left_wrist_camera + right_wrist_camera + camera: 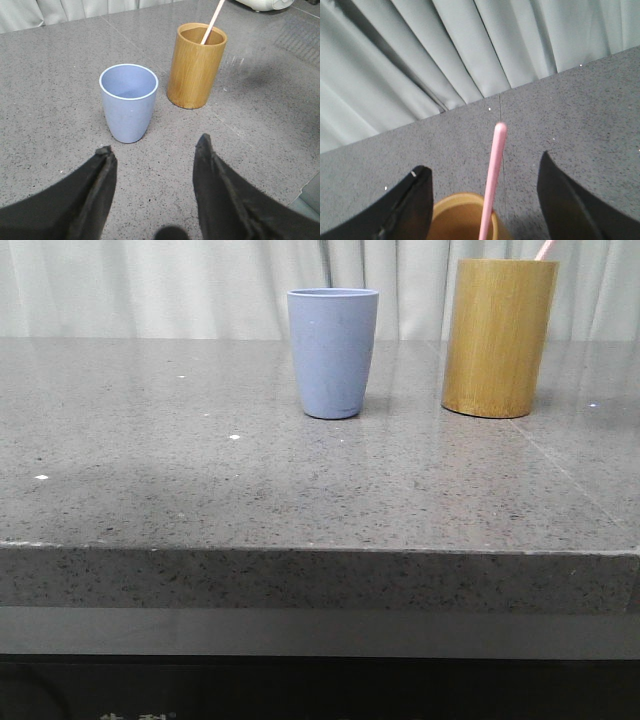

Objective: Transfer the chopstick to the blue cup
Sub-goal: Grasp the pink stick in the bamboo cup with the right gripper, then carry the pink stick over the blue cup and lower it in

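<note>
**Chopstick not yet grasped**

Chopstick (pixel 492 180) stands tilted in bamboo holder (pixel 498 337), between the spread right end effector (pixel 485 202) fingers. Closing off-centre could knock it or tip the holder. Blue cup (pixel 128 102) is empty, just beside the holder on the bench (pixel 200 480). Left end effector (pixel 155 192) spread, empty.

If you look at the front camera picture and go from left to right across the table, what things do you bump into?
Blue cup → bamboo holder → pink chopstick, whose tip pokes out at the holder's right side.
</note>
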You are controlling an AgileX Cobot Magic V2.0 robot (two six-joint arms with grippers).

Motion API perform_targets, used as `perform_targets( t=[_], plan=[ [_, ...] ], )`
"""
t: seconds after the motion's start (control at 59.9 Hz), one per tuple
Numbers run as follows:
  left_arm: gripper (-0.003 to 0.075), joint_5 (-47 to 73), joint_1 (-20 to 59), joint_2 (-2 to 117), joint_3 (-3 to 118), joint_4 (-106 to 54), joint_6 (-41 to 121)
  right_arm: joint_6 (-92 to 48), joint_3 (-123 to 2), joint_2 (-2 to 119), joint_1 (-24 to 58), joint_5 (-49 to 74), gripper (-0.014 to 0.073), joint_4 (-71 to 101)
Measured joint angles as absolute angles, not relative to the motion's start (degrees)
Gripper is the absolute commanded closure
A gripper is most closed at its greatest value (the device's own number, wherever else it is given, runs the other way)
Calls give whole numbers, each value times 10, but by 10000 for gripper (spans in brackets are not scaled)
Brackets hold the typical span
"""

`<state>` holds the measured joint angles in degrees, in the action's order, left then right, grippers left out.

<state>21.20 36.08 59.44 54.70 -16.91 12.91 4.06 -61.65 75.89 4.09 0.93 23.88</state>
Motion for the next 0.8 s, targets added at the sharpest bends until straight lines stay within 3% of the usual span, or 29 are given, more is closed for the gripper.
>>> perform_targets(
  t=[0.317,0.584,0.801],
  plan=[
    [363,212,361,594,547,-169,129,41,-689,867,41,-11,127,297],
    [363,212,361,600,547,-169,129,41,-701,881,41,-9,435,300],
    [363,212,361,604,547,-169,129,42,-702,881,41,-8,574,300]
  ],
)
